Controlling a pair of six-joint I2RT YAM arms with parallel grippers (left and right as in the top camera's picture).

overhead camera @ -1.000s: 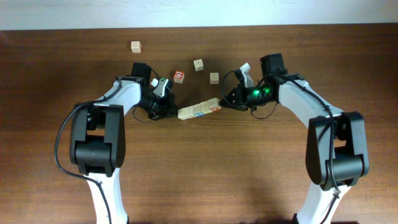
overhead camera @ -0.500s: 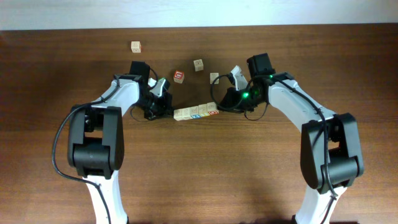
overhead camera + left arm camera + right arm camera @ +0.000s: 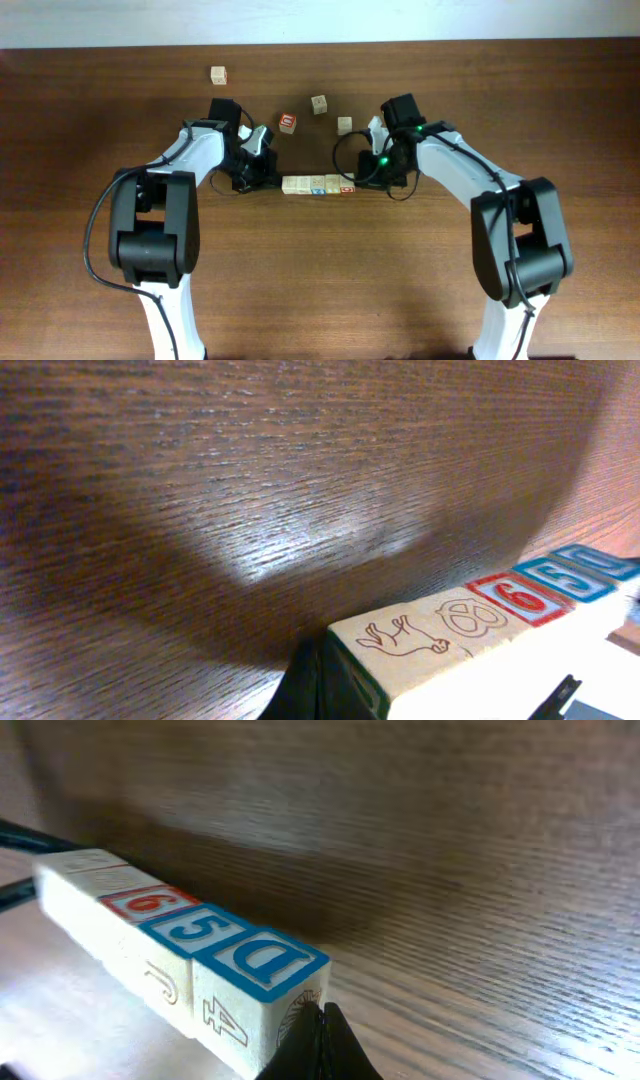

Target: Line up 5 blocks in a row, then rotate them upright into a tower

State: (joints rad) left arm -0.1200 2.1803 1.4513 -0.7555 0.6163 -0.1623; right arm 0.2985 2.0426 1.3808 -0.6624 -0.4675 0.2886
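Note:
A straight row of several pale letter blocks (image 3: 318, 185) is held between my two grippers, its right end still off the table. My left gripper (image 3: 270, 180) is shut, its tips pressed against the row's left end. In the left wrist view the shut gripper (image 3: 318, 685) meets the end block with an animal drawing (image 3: 410, 635); a red 6 block (image 3: 520, 598) comes further along the row. My right gripper (image 3: 362, 180) is shut against the right end. In the right wrist view its gripper (image 3: 322, 1045) touches the blue D block (image 3: 265, 960), next to a blue 5 block (image 3: 200, 932).
Loose blocks lie farther back: one at the far left (image 3: 218, 75), a red-faced one (image 3: 288, 123), and two pale ones (image 3: 319, 104) (image 3: 344, 125). The bare wooden table (image 3: 330, 270) stretches toward the front edge.
The row was tilted with its right end raised higher; it has turned nearer level. My right gripper came down with that end. My left gripper stayed at the left end.

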